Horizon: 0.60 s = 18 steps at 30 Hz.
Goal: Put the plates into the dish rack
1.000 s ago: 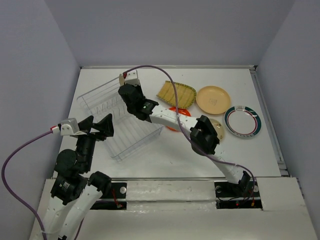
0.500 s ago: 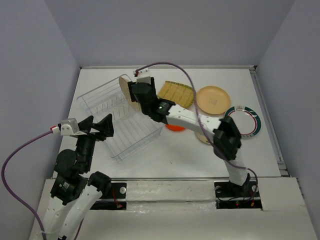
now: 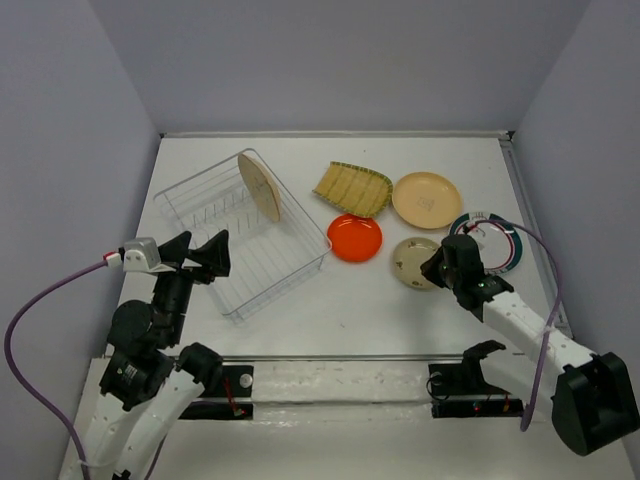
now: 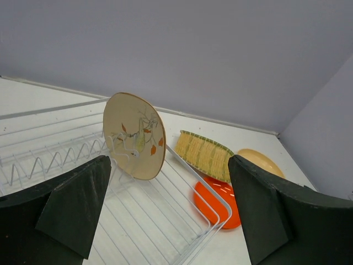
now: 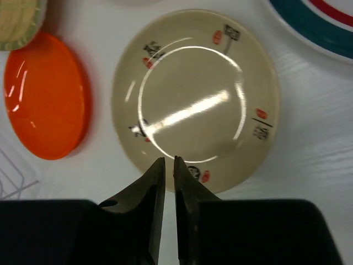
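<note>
The see-through dish rack (image 3: 225,268) lies at the left. The cream plate with branch design (image 3: 258,187) stands upright in its far end, also in the left wrist view (image 4: 135,135). On the table lie the yellow-green fan plate (image 3: 352,187), the orange-red plate (image 3: 355,237), the tan plate (image 3: 426,199), the small beige plate (image 3: 410,264) and the teal-rimmed plate (image 3: 497,246). My right gripper (image 3: 440,266) is shut and empty, its tips (image 5: 169,161) just over the near rim of the small beige plate (image 5: 196,99). My left gripper (image 4: 171,221) is open and empty at the rack's near left side.
The rack's rim (image 4: 204,187) runs between my left fingers. The orange-red plate (image 5: 47,94) lies close left of the beige one, the teal-rimmed plate (image 5: 320,22) at its far right. Walls enclose the table on three sides.
My right gripper let go of the cream plate, which now stands in the rack, and the arm pulled back right to above the small beige plate. The left arm has not moved.
</note>
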Motion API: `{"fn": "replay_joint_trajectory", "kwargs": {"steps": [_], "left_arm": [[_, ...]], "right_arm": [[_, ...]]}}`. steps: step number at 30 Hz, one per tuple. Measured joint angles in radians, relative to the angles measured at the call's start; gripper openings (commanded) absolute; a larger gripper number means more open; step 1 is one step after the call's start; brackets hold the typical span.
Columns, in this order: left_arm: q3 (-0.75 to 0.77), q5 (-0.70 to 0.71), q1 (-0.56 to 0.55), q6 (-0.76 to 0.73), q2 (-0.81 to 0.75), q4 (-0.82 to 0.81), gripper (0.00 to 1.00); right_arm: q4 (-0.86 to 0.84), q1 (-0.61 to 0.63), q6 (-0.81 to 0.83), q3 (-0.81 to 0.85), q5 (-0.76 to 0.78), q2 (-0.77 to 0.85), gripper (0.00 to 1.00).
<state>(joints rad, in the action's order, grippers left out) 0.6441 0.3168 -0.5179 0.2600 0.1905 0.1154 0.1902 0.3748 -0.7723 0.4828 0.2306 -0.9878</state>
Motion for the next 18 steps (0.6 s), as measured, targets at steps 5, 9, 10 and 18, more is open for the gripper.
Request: {"fn": "replay_joint_trajectory", "kwargs": {"steps": [5, 9, 10, 18], "left_arm": [[0.000, -0.002, 0.000, -0.001, 0.002, 0.000, 0.99], [0.000, -0.002, 0.000, -0.003, 0.001, 0.000, 0.99], [0.000, -0.002, 0.000, -0.003, 0.001, 0.000, 0.99], [0.000, -0.002, -0.005, -0.006, 0.000, 0.000, 0.99]], "right_arm": [[0.050, -0.150, -0.071, -0.050, -0.030, 0.090, 0.56], [0.056, -0.208, -0.089, -0.050, -0.024, 0.070, 0.56], [0.060, -0.217, -0.090, -0.050, -0.023, 0.060, 0.56], [0.065, -0.251, -0.099, -0.037, -0.021, -0.089, 0.54]]}}
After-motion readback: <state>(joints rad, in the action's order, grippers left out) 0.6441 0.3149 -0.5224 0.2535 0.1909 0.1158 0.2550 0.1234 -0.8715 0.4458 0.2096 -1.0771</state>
